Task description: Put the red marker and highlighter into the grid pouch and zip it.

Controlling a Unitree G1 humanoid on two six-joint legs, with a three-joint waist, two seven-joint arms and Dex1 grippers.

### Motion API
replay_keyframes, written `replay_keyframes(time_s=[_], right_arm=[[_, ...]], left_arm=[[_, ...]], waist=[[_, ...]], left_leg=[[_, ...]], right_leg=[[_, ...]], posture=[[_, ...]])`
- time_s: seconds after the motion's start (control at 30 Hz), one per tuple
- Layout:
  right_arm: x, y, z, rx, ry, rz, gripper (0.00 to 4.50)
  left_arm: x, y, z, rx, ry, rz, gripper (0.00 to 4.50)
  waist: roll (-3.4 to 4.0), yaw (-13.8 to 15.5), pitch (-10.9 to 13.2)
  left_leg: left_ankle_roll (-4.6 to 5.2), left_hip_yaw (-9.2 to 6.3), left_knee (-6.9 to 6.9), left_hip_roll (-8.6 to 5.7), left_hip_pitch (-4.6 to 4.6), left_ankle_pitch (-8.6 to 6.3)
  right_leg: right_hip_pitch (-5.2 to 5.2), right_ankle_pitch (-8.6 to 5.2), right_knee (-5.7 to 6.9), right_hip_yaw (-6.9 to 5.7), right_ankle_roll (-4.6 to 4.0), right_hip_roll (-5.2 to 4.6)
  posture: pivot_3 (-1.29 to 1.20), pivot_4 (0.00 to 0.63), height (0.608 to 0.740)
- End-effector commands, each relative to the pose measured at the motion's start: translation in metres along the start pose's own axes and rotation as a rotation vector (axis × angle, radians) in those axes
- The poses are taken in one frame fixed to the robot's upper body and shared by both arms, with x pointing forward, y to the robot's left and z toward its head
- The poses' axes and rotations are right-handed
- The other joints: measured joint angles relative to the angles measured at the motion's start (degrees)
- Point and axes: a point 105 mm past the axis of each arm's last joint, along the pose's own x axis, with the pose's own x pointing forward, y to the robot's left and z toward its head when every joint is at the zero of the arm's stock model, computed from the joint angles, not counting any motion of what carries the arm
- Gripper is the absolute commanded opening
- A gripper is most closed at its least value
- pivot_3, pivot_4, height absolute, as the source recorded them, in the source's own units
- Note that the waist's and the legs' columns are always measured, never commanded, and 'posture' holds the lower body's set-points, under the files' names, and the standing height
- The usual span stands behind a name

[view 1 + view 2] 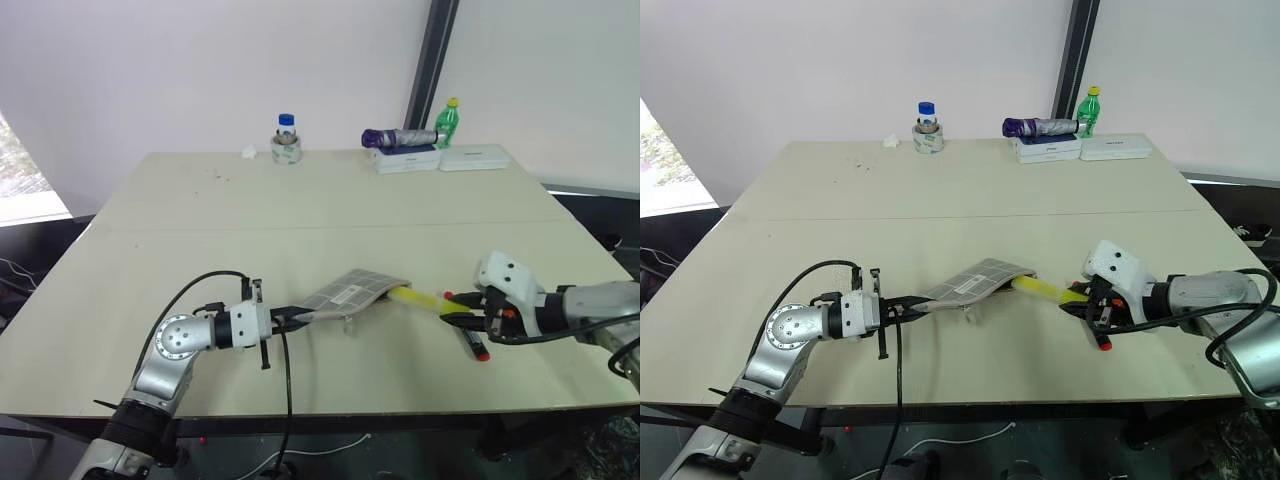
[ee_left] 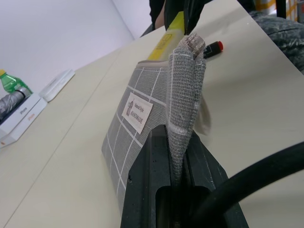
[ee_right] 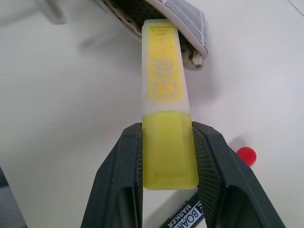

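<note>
Near the front of the pale table, the left gripper pinches one end of the flat grey fabric pouch with white grid lines, lifting it. The right gripper squeezes the short bright yellow highlighter, whose tip is at the pouch's open mouth. The thick red and black marker lies on the table under the right gripper.
</note>
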Motion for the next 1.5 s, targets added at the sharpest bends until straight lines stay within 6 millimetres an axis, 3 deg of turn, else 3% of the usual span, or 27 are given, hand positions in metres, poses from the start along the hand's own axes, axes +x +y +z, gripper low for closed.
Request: replay_keyframes(time_s=[0.03, 0.43, 0.7, 1.23, 1.5], right_arm=[[-0.008, -0.006, 0.005, -0.003, -0.027, -0.037, 0.90], [-0.019, -0.007, 0.000, 0.032, -0.023, -0.059, 0.90], [-0.019, -0.006, 0.009, 0.054, -0.072, -0.060, 0.90], [0.011, 0.022, 0.016, -0.004, -0.060, 0.106, 0.90], [0.036, 0.051, 0.033, -0.090, -0.095, 0.266, 0.90]], left_arm=[[-0.003, 0.009, 0.007, 0.034, -0.028, 0.034, 0.00], [-0.004, 0.013, 0.007, 0.006, -0.035, 0.077, 0.00], [-0.005, 0.011, 0.006, 0.000, -0.032, 0.069, 0.00], [0.003, -0.003, 0.013, 0.059, -0.051, -0.048, 0.00], [0.008, -0.010, 0.021, 0.111, -0.080, -0.120, 0.00]], waist=[[0.00, 0.02, 0.00], [0.00, 0.00, 0.00], [0.00, 0.01, 0.00], [0.00, -0.03, 0.00], [0.00, -0.10, 0.00]], left_leg=[[0.00, 0.00, 0.00, 0.00, 0.00, 0.00], [0.00, 0.00, 0.01, 0.00, 0.01, 0.00], [0.00, 0.00, 0.02, 0.00, 0.02, 0.00], [0.00, -0.01, 0.05, 0.00, 0.03, 0.00], [0.00, -0.04, 0.05, 0.00, 0.03, 0.00]], right_leg=[[0.00, 0.00, 0.00, 0.00, 0.00, 0.00], [0.03, 0.00, 0.00, 0.00, 0.00, 0.00], [0.05, 0.00, 0.00, -0.01, 0.00, 0.01], [0.07, 0.00, 0.00, -0.01, 0.00, 0.01], [0.07, 0.00, 0.00, -0.02, 0.00, 0.01]], posture=[[0.00, 0.150, 0.736], [0.00, 0.150, 0.736], [0.00, 0.150, 0.736], [0.00, 0.150, 0.736], [0.00, 0.150, 0.736]])
